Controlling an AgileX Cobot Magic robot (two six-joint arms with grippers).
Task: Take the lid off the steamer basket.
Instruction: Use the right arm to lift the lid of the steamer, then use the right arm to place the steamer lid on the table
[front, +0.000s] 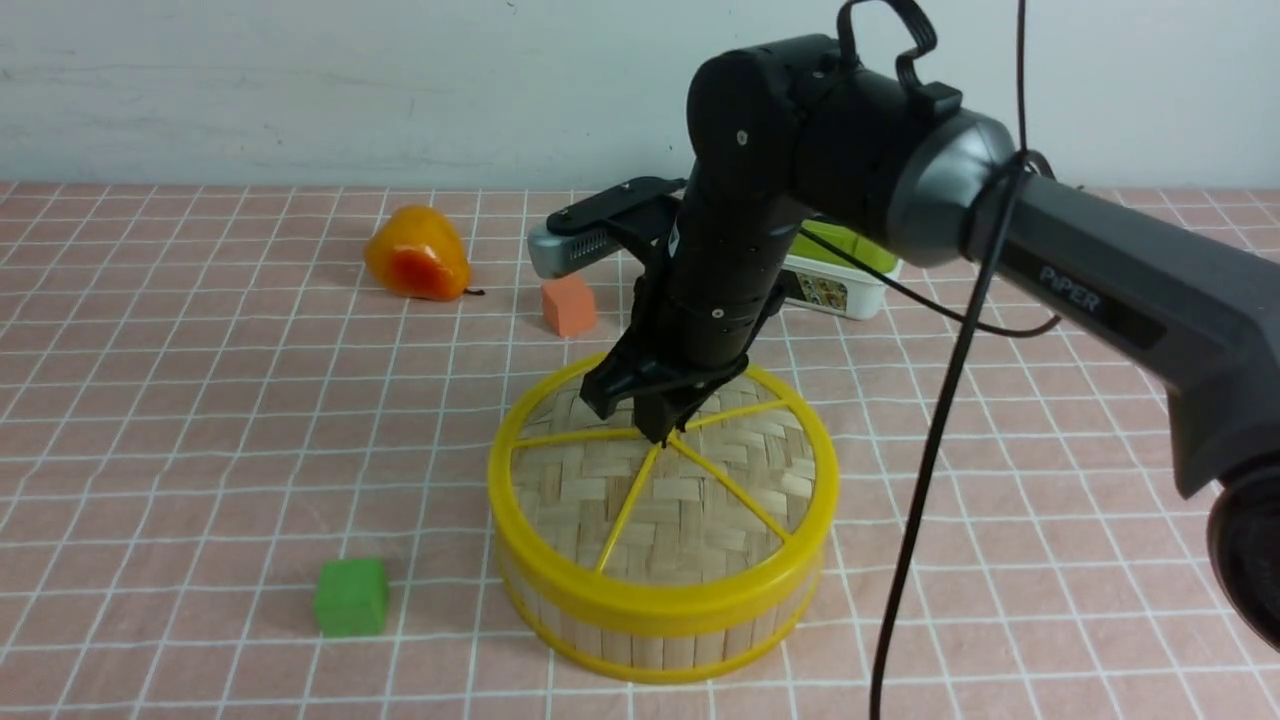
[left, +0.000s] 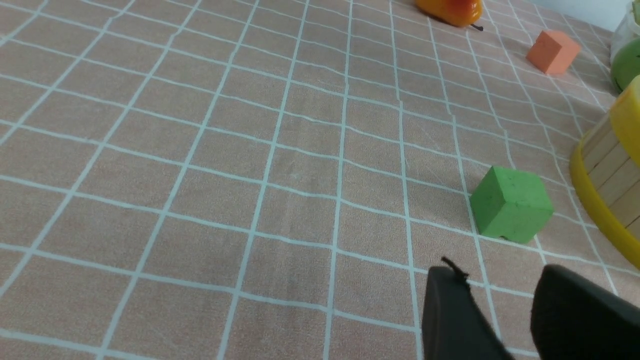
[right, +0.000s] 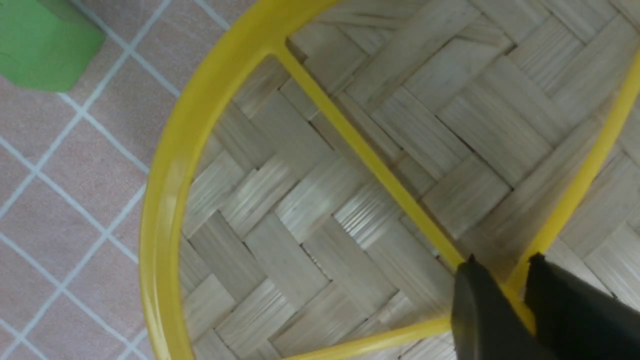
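The steamer basket stands on the pink checked cloth near the front middle, with pale slat walls and yellow rims. The lid, woven bamboo with a yellow rim and thin yellow spokes, sits on top of it. My right gripper points down at the lid's centre. In the right wrist view my right gripper is shut on the yellow centre knob where the spokes meet on the lid. My left gripper is open and empty over the cloth, beside the basket.
A green cube lies left of the basket, close to my left gripper's fingers. An orange cube and an orange-yellow pear lie behind. A white box with a green lid stands at the back right, behind my right arm.
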